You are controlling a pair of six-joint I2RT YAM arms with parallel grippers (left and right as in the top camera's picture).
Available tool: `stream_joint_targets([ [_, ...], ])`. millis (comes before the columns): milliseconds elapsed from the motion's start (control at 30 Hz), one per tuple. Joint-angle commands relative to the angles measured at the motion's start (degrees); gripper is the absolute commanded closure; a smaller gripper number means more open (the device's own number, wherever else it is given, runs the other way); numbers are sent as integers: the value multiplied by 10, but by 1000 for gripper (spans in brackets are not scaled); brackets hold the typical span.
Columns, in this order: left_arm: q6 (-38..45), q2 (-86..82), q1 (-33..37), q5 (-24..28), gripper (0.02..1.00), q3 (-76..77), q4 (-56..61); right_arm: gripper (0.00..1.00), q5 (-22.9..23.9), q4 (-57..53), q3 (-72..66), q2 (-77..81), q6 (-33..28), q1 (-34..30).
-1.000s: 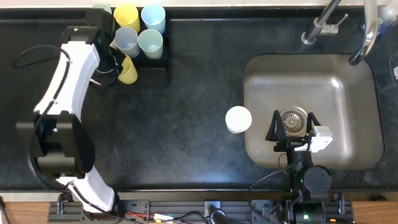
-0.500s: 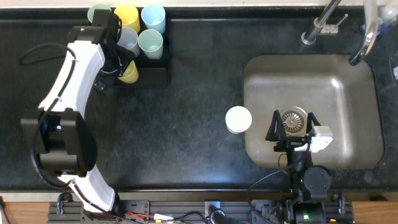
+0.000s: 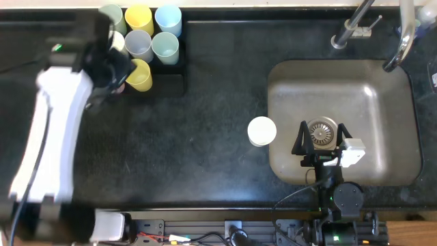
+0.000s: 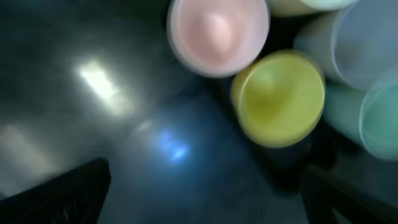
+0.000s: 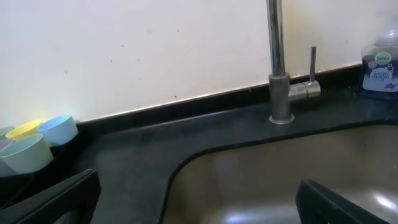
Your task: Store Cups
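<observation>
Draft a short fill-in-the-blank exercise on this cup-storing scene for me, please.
1. The lone cup on the counter beside the sink is ____.
2. In the left wrist view, the rack cup next to the pink cup is ____.
3. The right gripper hangs over the sink with its jaws ____.
Missing words: white; yellow; open.

Bench (image 3: 205,164): dark, sink (image 3: 372,96) set in at right.
Upper left: black cup rack (image 3: 172,83).
Centre: white cup (image 3: 261,131) beside the sink.
</observation>
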Motion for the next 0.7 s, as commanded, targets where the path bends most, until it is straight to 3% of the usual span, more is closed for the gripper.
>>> stream_joint_targets([
  [33, 84, -119, -4, -2, 20, -7, -89, 5, -2, 3, -8, -5, -3, -2],
  [100, 87, -183, -3, -5, 20, -49, -111, 3, -2, 3, -8, -5, -3, -2],
  [200, 201, -300, -4, -17, 23, -178, -35, 3, -2, 3, -8, -5, -3, -2],
  [333, 430, -478, -4, -10, 25, -417, 221, 3, -2, 3, -8, -5, -3, -2],
  [433, 560, -605, -3, 30, 25, -588, 438, 5, -2, 3, -8, -5, -3, -2],
  [567, 594, -739, -4, 59, 23, -756, 658, 5, -2, 3, -8, -5, -3, -2],
  [700, 594, -852, -4, 70, 23, -856, 734, 3, -2, 3, -8, -5, -3, -2],
])
